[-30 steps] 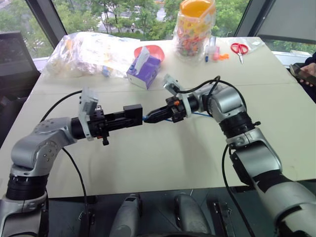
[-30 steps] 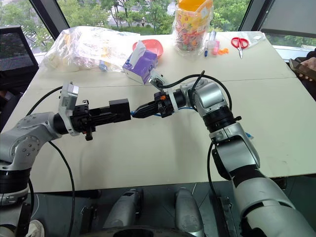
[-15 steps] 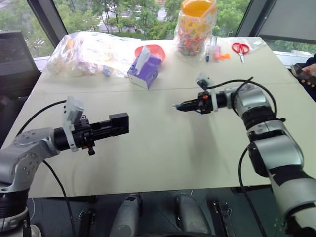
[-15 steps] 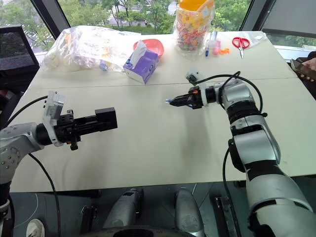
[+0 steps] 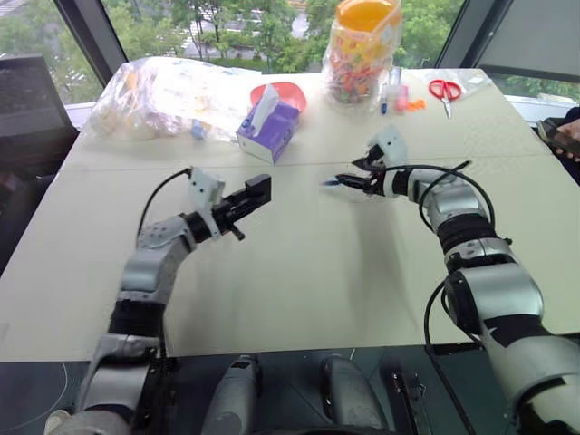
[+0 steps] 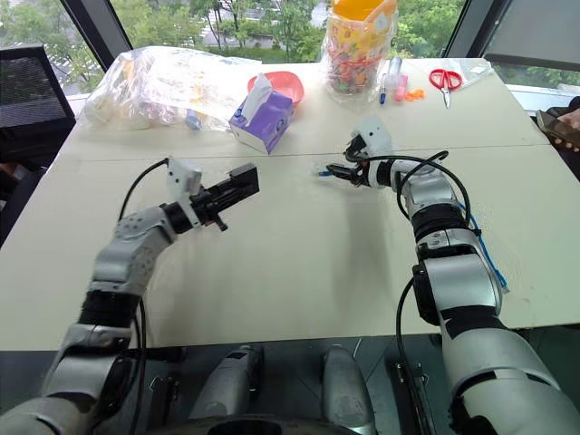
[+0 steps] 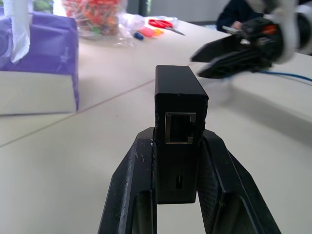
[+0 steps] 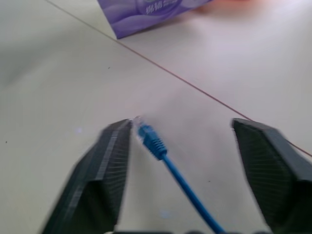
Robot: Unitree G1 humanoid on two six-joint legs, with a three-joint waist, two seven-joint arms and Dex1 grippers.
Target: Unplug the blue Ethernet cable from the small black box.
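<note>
My left gripper (image 5: 239,205) is shut on the small black box (image 7: 178,131) and holds it level above the table. The box's port faces outward with nothing in it. My right gripper (image 8: 183,129) hovers over the table's middle right, open wide. The blue Ethernet cable (image 8: 157,145) runs loose between its fingers, with the plug close to one finger (image 8: 105,161). Its cord trails back beside the right arm (image 6: 487,254). Box and plug are clearly apart.
A purple tissue box (image 5: 269,129) stands just beyond the grippers. Behind it are a filled clear plastic bag (image 5: 163,95), a red bowl (image 5: 281,91), a candy jar (image 5: 362,50) and red scissors (image 5: 441,89). A person's hand (image 5: 562,136) shows at the right edge.
The right gripper pulled the plug out of the box, moved right and has now opened, so the cable lies loose between its fingers. The left gripper carried the box forward and to the right.
</note>
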